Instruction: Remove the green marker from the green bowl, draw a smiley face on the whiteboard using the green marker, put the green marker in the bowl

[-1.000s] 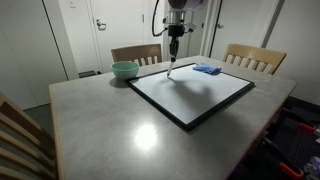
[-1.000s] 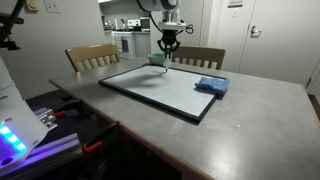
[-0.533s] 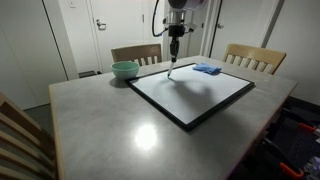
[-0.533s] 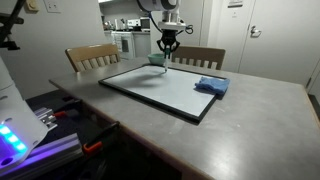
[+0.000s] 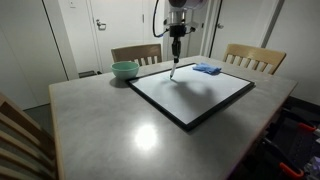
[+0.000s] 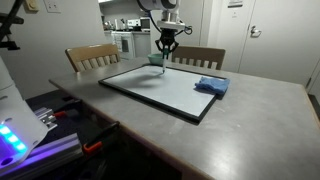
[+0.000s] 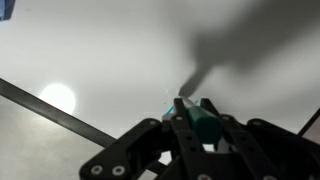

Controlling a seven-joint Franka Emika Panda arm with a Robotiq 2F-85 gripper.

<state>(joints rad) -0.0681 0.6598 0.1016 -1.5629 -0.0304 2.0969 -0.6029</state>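
**A:** Where does the arm stand?

**B:** In both exterior views it comes down from above. The gripper hangs over the whiteboard, just inside the board's far edge, the one facing the two chairs.

**A:** And its jaws?

**B:** They are narrow and clamped on the green marker. In the wrist view the teal barrel sits between the two dark fingers, with its tip pointing at the white surface.

**A:** Is the tip on the board?

**B:** In an exterior view the marker hangs nearly upright, tip down, at the board. Whether it touches cannot be told. In the wrist view its shadow runs right up to the tip.

**A:** How much room is around it?

**B:** From the tip, the white field spreads towards the board's near corner and both side corners. The black frame crosses the wrist view as a slanted line, well apart from the tip. Beyond the frame, the grey table runs in a wide band to its near edge.

**A:** What lies close by?

**B:** The green bowl stands on the table just beside one corner of the board, near the table's far edge. A blue cloth lies at the next corner along that far edge, over the frame. The gripper hangs between the two, apart from both
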